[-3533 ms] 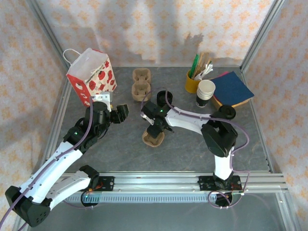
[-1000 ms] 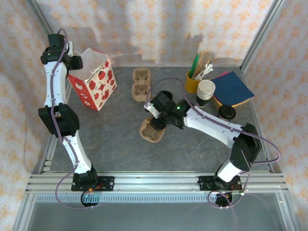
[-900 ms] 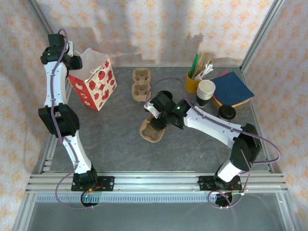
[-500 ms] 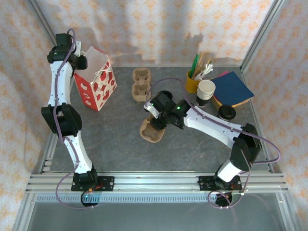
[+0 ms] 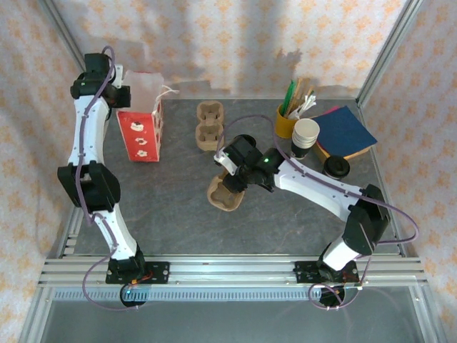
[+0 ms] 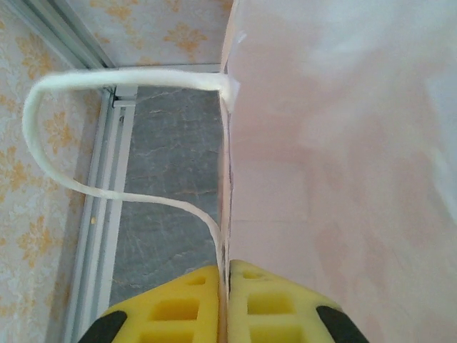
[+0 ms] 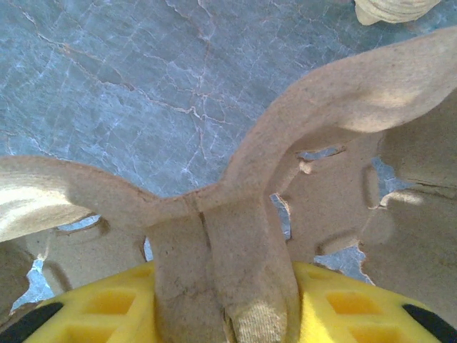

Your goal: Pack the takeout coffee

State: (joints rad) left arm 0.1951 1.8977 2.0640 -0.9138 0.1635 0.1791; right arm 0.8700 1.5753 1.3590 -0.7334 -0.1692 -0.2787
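The left gripper is clamped tight on the rim of the upright paper bag, at the 10 o'clock corner of the table. In the wrist view its yellow fingers pinch the bag's pale wall, and the white cord handle loops off toward 9 o'clock. The right gripper is partly closed on the centre ridge of a pulp cup carrier near the table's middle, with a finger on either side of the ridge. The takeout coffee stands toward 3 o'clock, well apart from both grippers, just at 5 o'clock of the stacked white cups
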